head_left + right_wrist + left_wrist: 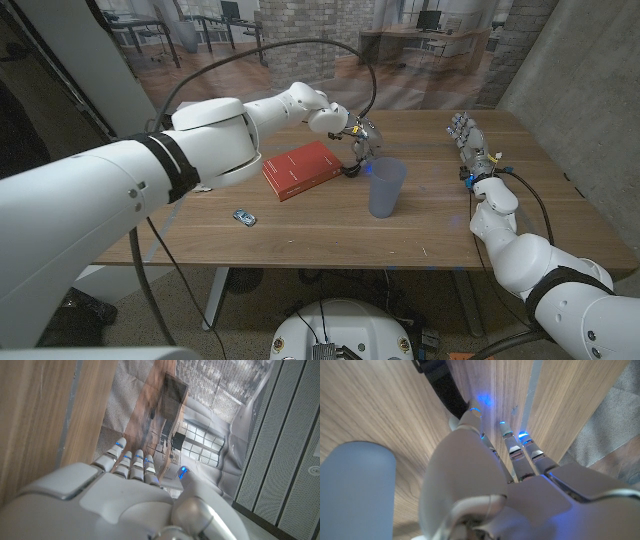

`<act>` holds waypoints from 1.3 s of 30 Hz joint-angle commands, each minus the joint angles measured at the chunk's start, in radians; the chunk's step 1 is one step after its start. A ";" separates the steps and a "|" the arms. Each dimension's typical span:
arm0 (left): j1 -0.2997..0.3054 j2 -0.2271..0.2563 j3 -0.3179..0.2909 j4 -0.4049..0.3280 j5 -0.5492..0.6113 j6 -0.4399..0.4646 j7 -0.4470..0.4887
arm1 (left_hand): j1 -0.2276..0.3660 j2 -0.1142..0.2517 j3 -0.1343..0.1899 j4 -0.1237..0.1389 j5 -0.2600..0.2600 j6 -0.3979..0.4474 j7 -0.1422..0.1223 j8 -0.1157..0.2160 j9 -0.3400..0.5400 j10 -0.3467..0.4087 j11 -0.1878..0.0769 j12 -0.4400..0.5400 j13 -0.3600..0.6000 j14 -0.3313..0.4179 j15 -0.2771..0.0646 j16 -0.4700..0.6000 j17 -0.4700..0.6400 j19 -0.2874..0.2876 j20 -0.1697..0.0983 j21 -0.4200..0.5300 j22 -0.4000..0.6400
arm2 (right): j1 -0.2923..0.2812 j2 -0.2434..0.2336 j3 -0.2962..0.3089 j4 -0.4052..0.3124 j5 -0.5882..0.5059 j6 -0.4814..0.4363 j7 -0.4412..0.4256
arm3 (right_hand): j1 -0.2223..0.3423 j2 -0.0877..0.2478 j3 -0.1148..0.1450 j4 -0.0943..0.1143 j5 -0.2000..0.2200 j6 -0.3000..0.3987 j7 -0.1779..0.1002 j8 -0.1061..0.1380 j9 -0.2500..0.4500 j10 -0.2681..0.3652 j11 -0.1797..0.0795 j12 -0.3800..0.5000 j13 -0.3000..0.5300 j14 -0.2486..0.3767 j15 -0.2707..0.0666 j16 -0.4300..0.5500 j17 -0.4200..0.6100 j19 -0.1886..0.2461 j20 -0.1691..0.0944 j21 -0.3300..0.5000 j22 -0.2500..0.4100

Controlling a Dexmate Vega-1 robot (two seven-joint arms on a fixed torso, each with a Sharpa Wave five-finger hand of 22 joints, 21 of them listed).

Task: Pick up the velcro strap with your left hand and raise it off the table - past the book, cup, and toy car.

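Nearest the camera lay the toy car (243, 216), with the cup (386, 187) just beyond and the red book (303, 168) beside it. Past them, the left hand (358, 136) reached down, fingers closing, onto the black velcro strap (442, 387) on the surface (420, 235). Off to the side, the right hand (470, 145) stood empty, fingers extended.

White arms, black bands, blue-lit fingertips (474, 410), black cables

book (301, 168) red | cup (386, 187) blue-grey | strap (441, 384) black | toy car (243, 215) seemingly blue
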 commanded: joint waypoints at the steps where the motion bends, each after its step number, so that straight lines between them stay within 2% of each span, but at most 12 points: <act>1: -0.002 0.006 -0.006 0.025 0.002 0.007 0.078 | 0.012 0.013 0.010 -0.002 -0.004 0.024 -0.001 0.001 -0.002 0.033 0.009 0.003 0.053 0.035 -0.182 0.019 0.011 0.007 -0.007 0.008 0.002 | -0.012 0.006 -0.019 -0.030 0.003 -0.015 -0.014 | -0.008 0.001 -0.004 0.000 -0.004 0.006 0.001 0.005 0.004 0.004 0.005 -0.001 0.003 0.011 -0.004 0.004 0.002 0.001 -0.010 -0.001 0.005; 7: -0.009 -0.001 -0.019 0.060 -0.005 0.013 0.134 | 0.020 0.008 0.011 -0.006 -0.007 0.040 0.004 -0.006 -0.003 0.048 0.011 0.005 0.057 0.057 -0.183 0.031 0.018 0.009 -0.011 0.012 0.002 | -0.012 0.007 -0.026 -0.033 0.006 -0.012 -0.012 | -0.009 0.001 -0.005 0.001 -0.004 0.006 0.001 0.005 0.005 0.004 0.005 -0.001 0.003 0.012 -0.004 0.004 0.003 0.002 -0.012 -0.001 0.005; 19: -0.009 0.025 -0.057 0.060 0.013 -0.002 0.239 | 0.029 0.002 0.013 -0.007 -0.012 0.056 0.020 -0.021 -0.002 0.068 0.012 0.006 0.066 0.095 -0.184 0.052 0.030 0.015 -0.017 0.018 0.001 | -0.024 0.012 -0.039 -0.063 0.012 -0.017 -0.012 | -0.012 0.003 -0.006 0.003 -0.004 0.007 0.002 0.004 0.005 0.013 0.002 0.002 0.003 0.013 -0.003 0.003 0.003 0.000 -0.013 -0.005 0.005; 39: -0.003 0.056 -0.146 0.055 0.095 -0.091 0.381 | 0.035 -0.007 0.015 -0.007 -0.017 0.077 0.029 -0.040 -0.001 0.085 0.009 0.003 0.076 0.113 -0.184 0.061 0.040 0.032 -0.025 0.031 0.001 | -0.100 0.033 -0.071 -0.216 0.035 -0.067 -0.020 | -0.015 -0.001 -0.010 0.003 -0.004 0.013 0.001 0.007 0.005 0.014 0.002 0.002 0.004 0.017 -0.006 0.003 0.003 0.000 -0.017 -0.007 0.005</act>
